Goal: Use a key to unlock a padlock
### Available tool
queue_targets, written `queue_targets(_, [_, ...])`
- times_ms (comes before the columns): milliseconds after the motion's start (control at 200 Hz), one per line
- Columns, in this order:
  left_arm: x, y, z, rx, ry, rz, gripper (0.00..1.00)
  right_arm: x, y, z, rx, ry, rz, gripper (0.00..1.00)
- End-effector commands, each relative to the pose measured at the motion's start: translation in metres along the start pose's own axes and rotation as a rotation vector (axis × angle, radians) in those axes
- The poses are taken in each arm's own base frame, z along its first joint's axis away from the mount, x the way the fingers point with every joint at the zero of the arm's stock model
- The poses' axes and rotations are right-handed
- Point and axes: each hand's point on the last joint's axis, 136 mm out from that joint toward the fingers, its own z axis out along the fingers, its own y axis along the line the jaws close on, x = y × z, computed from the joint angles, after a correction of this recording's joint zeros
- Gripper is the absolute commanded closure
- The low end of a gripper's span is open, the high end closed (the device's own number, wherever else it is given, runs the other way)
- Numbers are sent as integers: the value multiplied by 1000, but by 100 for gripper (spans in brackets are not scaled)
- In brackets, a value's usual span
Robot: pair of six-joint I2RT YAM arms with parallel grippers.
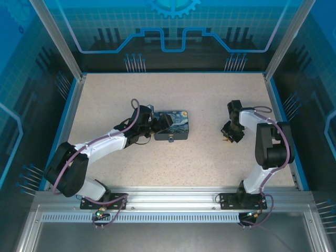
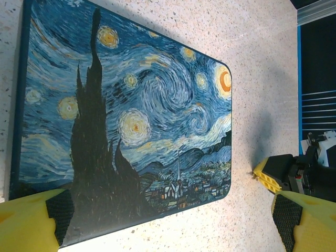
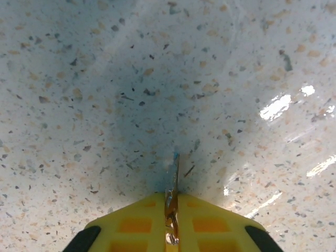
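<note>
- my right end effector (image 3: 172, 207) is clamped shut on the slim, dull brass-dark metal key (image 3: 175, 176). the blade juts straight out between the yellow fingers, its tip low over the pale, speckled stone-look surface (image 3: 79, 79). i cannot tell whether the tip touches.
- my left end effector (image 2: 168, 231) is spread wide. its yellow fingers with black ribbed pads hang in the air above the dark blue rectangular box painted with swirling stars (image 2: 131, 121). one pad stands clear of the box edge, so i judge it grips nothing.
- the tiny blue-bodied padlock (image 1: 171, 139) seems to be the small speck at the near edge of the box in the top view, well apart from the key. it is too small there to read its shackle or keyhole.
- the step in hand, as i judge it, is bringing the key across to the lock. to do it well, i should line the blade up on the keyhole's axis before pushing, and steady the box with the left so nothing skids.
- the key is thin, hard and slick, so it may pivot between the pads. i should press gently and twist only once it is fully seated.
- the surface is glossy with glare streaks, so i would count on little friction. the box has rounded corners and a smooth printed lid.
</note>
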Motion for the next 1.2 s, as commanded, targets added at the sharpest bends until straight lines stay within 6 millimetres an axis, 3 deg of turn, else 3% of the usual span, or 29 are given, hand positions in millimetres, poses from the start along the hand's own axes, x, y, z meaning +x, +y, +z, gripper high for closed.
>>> queue_targets(0, [1,-14,-3,39,11,11,1,18,-17,7,46,45,3,100])
queue_targets(245, [0,-33,-20,140,3,-64,1,31,-2,-14,-106,53,-20,100])
queue_targets(375, [-4,-50,-34,213,-4,-104,1,48,24,-42,-256,47,-55,100])
queue_targets(525, [-6,-76,-42,291,32,-113,1,73,70,-84,-417,21,-137,100])
queue_targets(680, [-6,-101,-35,344,95,-99,3,98,113,-116,-503,16,-211,100])
queue_targets(870, [-3,-114,-13,383,148,-122,24,117,152,-145,-586,16,-247,100])
queue_targets(1196, [-3,-120,10,393,127,-169,40,131,170,-155,-628,39,-267,100])
